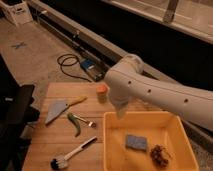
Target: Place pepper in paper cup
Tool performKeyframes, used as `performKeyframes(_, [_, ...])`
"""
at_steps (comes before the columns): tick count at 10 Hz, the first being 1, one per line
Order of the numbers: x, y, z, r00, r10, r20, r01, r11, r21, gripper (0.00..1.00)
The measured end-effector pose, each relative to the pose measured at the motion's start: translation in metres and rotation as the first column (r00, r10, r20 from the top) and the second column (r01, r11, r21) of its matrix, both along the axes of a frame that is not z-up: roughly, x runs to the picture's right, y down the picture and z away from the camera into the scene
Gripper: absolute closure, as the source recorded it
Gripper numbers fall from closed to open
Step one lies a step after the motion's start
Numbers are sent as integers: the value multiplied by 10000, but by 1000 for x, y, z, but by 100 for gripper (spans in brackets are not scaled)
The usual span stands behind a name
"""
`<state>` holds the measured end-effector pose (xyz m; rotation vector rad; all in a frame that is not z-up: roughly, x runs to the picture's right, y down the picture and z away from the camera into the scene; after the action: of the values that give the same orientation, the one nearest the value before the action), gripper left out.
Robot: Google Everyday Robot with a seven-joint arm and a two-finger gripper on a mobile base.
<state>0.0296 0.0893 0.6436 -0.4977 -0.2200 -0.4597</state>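
Note:
The green chili pepper (75, 124) lies curved on the wooden table, left of centre, beside a small metal fork (90, 122). The paper cup is hidden behind my white arm (160, 95). My gripper (120, 110) points down at the far left edge of the yellow bin (112, 150), just right of the orange-topped cylinder (102, 93). It is to the right of the pepper and above it, apart from it.
A yellow-handled spatula (61, 107) lies left of the pepper. A dish brush (72, 155) lies near the front edge. The yellow bin holds a blue sponge (136, 142) and a brown lump (159, 155). Cables (70, 65) lie on the floor behind.

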Motion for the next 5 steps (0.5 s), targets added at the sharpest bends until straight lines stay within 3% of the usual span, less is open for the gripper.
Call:
performKeyframes(1, [-19,3,-8,9982,-258,546,254,9997,68,35])
performKeyframes(2, [-24,4,-10,9970,-334,699,327,9994,100,35])
performKeyframes(5, [-22,3,-10,9973,-328,664,322,9994,103,35])
